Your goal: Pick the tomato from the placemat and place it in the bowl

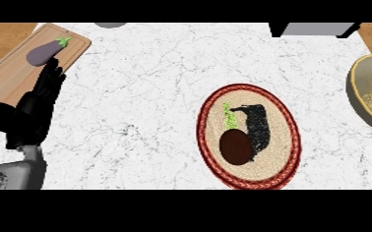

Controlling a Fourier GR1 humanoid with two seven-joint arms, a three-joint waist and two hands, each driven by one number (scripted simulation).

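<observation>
left hand (pixel 36 109): seen far left of the placemat (pixel 249 136), fingers straight, nothing held, tips just short of the eggplant (pixel 46 51) on the cutting board (pixel 22 71).
right hand: not seen.
tomato (pixel 237 147): not seen.
bowl (pixel 361 91): right of the placemat, cut by the edge, nothing seen inside.
progress: judged done or nearly done; at most the release left.

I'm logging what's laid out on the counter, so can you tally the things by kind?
Vegetables: 1, the eggplant
Placemat: 1
Cutting board: 1
Bowl: 1, partly cut off at the right edge
Other things: 2, partly seen at the top edge
Total: 6
</observation>
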